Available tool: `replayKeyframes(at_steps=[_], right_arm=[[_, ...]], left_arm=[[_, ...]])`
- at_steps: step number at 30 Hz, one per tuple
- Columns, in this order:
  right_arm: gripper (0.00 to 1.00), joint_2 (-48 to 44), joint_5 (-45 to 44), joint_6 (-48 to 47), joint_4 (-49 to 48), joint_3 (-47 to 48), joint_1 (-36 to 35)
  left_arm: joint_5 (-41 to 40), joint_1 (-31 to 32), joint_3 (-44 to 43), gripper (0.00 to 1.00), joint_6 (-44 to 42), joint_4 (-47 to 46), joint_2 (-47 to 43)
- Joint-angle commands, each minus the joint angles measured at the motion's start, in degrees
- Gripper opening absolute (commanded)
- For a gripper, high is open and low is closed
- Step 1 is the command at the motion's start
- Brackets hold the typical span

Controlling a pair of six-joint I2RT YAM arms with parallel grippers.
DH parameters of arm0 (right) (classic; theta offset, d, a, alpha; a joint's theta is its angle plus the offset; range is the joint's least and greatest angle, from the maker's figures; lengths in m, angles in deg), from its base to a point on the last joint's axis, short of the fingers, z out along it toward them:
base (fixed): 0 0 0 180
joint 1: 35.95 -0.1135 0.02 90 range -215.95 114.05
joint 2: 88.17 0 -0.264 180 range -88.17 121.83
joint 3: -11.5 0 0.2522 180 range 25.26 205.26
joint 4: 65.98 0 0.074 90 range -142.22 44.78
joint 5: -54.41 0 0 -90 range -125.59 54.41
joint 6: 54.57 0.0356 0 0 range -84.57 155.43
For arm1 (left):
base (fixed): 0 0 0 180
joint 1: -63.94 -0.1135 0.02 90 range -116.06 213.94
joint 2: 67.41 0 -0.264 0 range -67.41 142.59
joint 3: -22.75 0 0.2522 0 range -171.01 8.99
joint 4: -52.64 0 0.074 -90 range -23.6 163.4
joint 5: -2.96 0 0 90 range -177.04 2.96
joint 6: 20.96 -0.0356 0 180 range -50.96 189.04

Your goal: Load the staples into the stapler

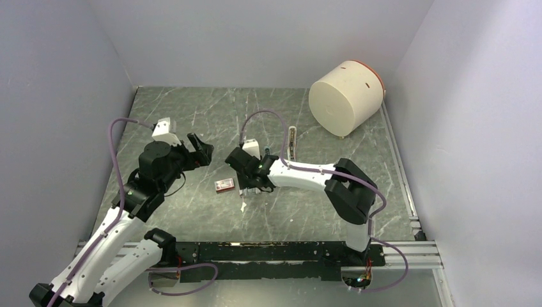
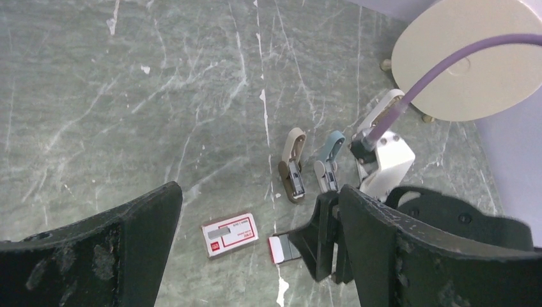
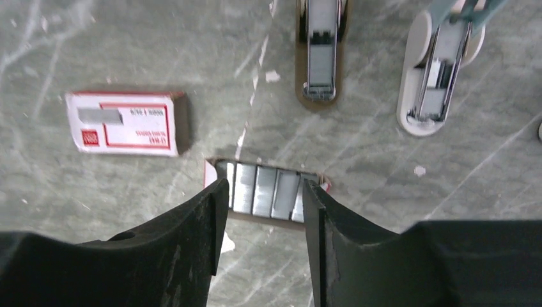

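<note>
Right gripper (image 3: 264, 188) hangs over staples (image 3: 268, 193), jaws parted, gripping nothing (red box (image 3: 124, 123) just beside the block); left gripper (image 2: 259, 190) spread wide, empty; three staplers (image 3: 317, 51) nearby

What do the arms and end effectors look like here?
The left arm and right arm have white links, black joint housings, a lilac cable looping along each to a white wrist camera box. The left end effector and right end effector are matte black, two broad fingers each.
</note>
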Motion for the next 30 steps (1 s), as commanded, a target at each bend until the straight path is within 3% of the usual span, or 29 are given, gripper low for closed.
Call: replayKeyframes(at_steps=[1, 6, 19, 30], right_arm=[[0.45, 2.86, -1.01, -0.68, 0.30, 3.76, 2.24], [0.30, 5.55, -2.78, -2.41, 2.24, 5.83, 3.95], [0.24, 6.57, -0.05, -5.47, 3.29, 3.28, 5.33], [0.23, 4.19, 5.66, -7.92, 4.00, -0.17, 5.45]], left_arm=[[-0.35, -0.25, 2.64, 0.95, 3.66, 3.82, -1.57], [3.14, -0.23, 6.41, 0.83, 6.98, 6.46, -2.46], [9.76, -0.18, 13.95, 0.72, 10.75, 3.51, -0.76], [10.30, -0.20, 13.82, 0.73, 9.39, 1.08, 0.36]])
